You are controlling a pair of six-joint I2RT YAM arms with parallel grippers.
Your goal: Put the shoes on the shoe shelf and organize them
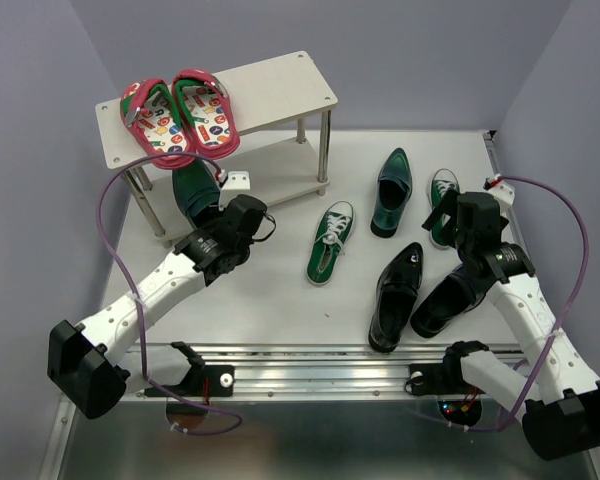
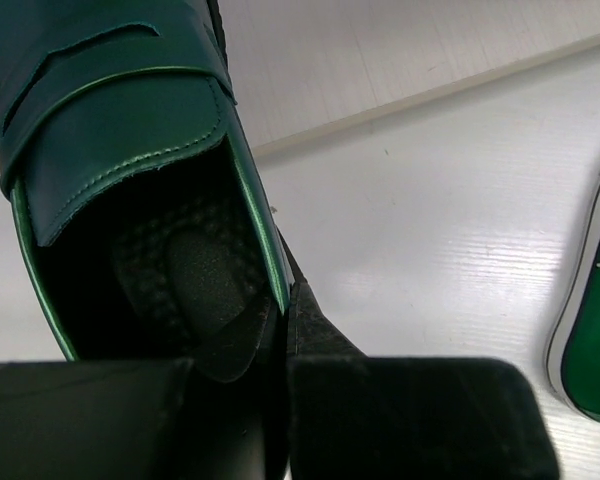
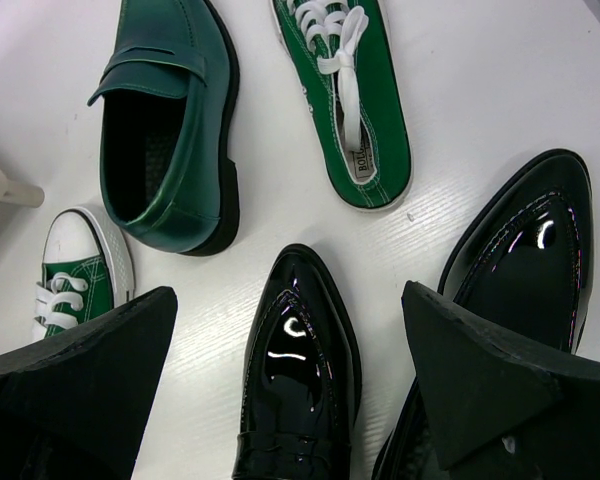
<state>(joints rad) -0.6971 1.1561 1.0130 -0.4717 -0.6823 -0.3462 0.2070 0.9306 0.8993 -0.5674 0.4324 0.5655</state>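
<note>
My left gripper (image 1: 217,217) is shut on the side wall of a glossy teal dress shoe (image 1: 194,188), one finger inside and one outside (image 2: 285,310), and holds that shoe (image 2: 130,150) at the lower board of the shoe shelf (image 1: 280,160). My right gripper (image 1: 458,222) is open and empty, above the toe of a black dress shoe (image 3: 300,380). The second black shoe (image 3: 530,240), the other teal shoe (image 3: 165,120) and two green sneakers (image 3: 355,90) (image 3: 75,270) lie around it on the table.
Red flip-flops (image 1: 177,115) lie on the left part of the shelf's top board (image 1: 280,85). In the top view one green sneaker (image 1: 330,242) lies mid-table and the black shoes (image 1: 395,295) lie near the front rail (image 1: 310,365). Grey walls close in both sides.
</note>
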